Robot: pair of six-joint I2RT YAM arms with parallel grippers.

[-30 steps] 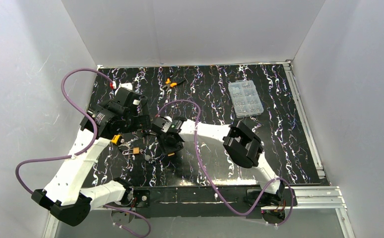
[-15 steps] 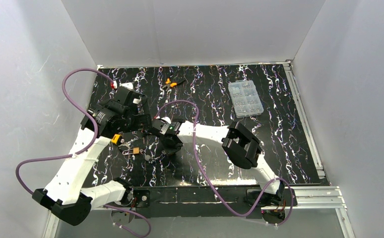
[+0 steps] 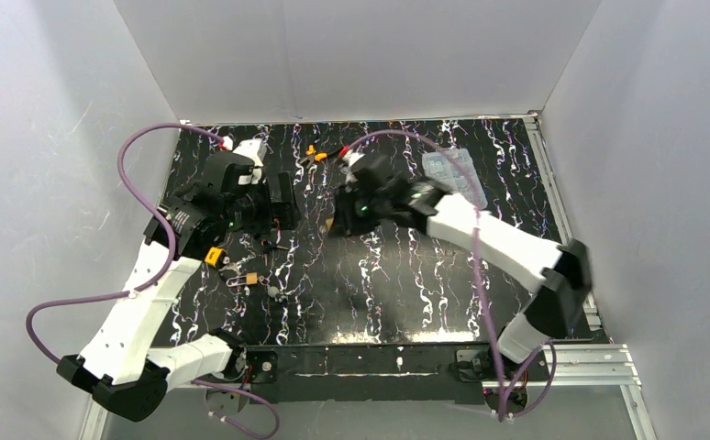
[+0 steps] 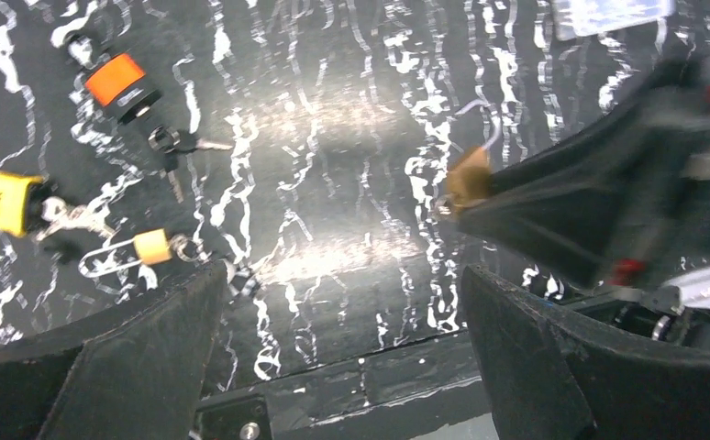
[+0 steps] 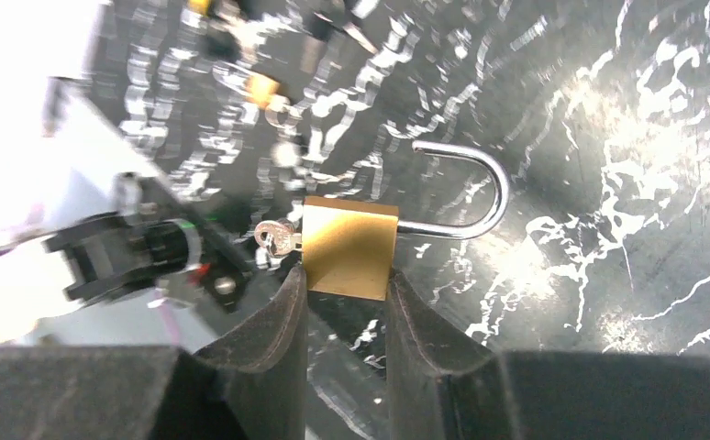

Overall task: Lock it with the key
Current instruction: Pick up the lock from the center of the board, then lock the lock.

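Observation:
My right gripper [image 5: 345,277] is shut on the body of a brass padlock [image 5: 349,246], held above the table. Its steel shackle [image 5: 480,188] is swung open. A small silver key [image 5: 275,238] sticks out of the padlock's other end. In the top view the right gripper [image 3: 337,222] is over the table's middle. My left gripper [image 4: 344,302] is open and empty, just left of the right one [image 3: 282,197]. The left wrist view shows the padlock [image 4: 469,176] between the right gripper's fingers.
A yellow padlock [image 4: 3,203], a small brass padlock with a long shackle [image 4: 149,247], an orange-and-black lock [image 4: 122,82] and loose keys [image 4: 182,147] lie on the table's left part. A clear parts box [image 3: 457,183] and orange pliers [image 3: 315,153] lie at the back.
My right arm has risen from the table near the loose locks and swung back and right with the brass padlock. My left gripper has shifted a little back and right.

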